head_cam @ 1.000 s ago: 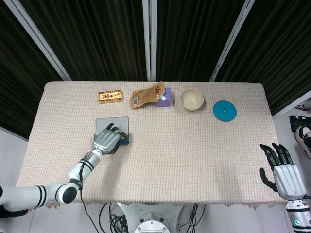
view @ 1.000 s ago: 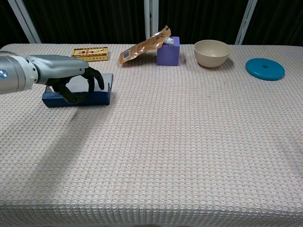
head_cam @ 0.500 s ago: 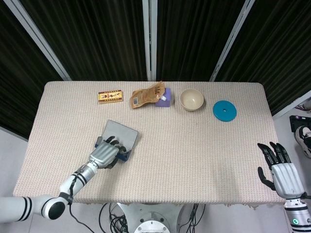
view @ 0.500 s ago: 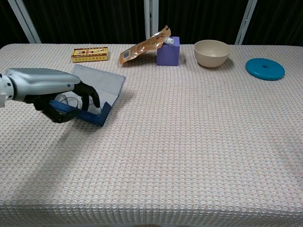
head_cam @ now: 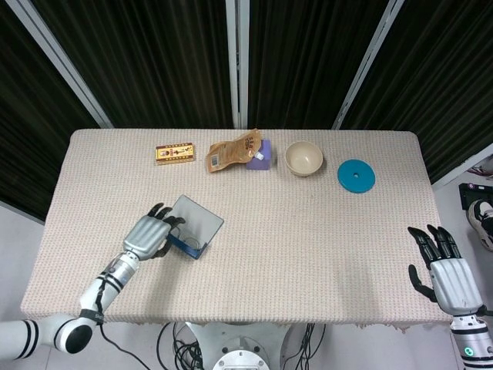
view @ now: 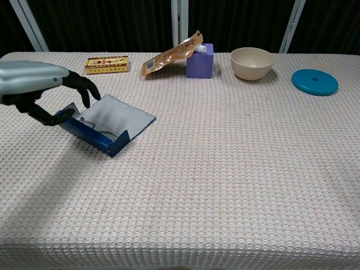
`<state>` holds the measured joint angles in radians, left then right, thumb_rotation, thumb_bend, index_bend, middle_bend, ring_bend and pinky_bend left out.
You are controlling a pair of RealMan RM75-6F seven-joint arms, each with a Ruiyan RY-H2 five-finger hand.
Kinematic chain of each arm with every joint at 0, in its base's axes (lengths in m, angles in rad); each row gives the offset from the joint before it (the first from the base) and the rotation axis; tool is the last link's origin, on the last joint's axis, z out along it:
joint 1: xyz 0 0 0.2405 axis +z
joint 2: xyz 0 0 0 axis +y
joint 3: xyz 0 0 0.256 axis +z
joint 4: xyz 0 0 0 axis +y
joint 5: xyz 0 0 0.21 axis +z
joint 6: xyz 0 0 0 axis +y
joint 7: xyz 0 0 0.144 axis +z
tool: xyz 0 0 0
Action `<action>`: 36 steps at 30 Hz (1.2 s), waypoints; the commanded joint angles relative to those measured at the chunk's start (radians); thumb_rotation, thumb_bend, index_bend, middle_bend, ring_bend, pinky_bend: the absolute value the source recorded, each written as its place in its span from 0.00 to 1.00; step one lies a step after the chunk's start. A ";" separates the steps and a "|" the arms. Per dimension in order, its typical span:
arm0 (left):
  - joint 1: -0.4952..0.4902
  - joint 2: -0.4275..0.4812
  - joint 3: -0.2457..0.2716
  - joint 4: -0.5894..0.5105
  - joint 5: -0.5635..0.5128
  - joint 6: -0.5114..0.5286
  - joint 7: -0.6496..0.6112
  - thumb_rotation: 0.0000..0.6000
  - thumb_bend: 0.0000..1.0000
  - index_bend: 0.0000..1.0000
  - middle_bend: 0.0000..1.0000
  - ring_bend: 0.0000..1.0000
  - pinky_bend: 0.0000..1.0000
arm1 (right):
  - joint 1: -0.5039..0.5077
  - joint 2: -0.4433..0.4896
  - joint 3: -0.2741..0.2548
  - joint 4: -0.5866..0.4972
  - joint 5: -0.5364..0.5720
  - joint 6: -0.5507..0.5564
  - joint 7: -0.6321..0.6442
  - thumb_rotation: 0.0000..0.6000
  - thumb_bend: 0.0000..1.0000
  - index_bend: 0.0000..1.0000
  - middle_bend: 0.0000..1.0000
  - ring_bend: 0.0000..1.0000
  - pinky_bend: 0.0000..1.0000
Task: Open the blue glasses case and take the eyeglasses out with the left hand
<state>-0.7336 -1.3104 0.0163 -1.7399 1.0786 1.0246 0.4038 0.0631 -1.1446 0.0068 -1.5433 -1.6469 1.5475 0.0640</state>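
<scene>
Left hand [view: 42,93]: at the left edge of the chest view, palm down, dark fingers curled over the near-left end of the glasses case; the thumb tip meets its blue rim, but I cannot tell whether it truly grips.
Left arm: in the head view it slants up from the lower left corner toward the case.
Glasses case [head_cam: 190,230]: lying open, left of the table's [head_cam: 308,247] centre, grey lid folded back flat.
Eyeglasses [view: 97,129]: thin frames lying inside the blue tray.
Right hand [head_cam: 447,271]: lower right of the head view, beyond the table edge, fingers spread upward, holding nothing.
</scene>
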 commanded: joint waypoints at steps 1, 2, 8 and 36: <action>0.036 -0.002 0.010 0.038 -0.009 0.045 0.051 1.00 0.53 0.14 0.18 0.01 0.00 | 0.002 -0.001 0.000 0.002 -0.001 -0.001 0.002 1.00 0.48 0.00 0.15 0.00 0.03; 0.041 -0.008 0.012 0.047 -0.014 0.047 0.059 1.00 0.49 0.11 0.15 0.00 0.00 | 0.002 -0.001 0.001 0.002 -0.001 -0.001 0.002 1.00 0.48 0.00 0.15 0.00 0.03; 0.048 -0.088 0.001 0.166 -0.026 0.068 0.141 1.00 0.23 0.03 0.02 0.00 0.00 | 0.003 -0.002 0.000 0.003 -0.004 0.001 0.002 1.00 0.48 0.00 0.15 0.00 0.03; -0.252 -0.350 -0.221 0.562 -0.166 -0.285 0.167 1.00 0.14 0.03 0.01 0.00 0.00 | -0.039 -0.009 0.000 0.048 0.049 0.025 0.051 1.00 0.48 0.00 0.15 0.00 0.03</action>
<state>-0.9631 -1.6397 -0.1902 -1.1976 0.9220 0.7609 0.5694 0.0242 -1.1533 0.0065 -1.4958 -1.5983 1.5722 0.1145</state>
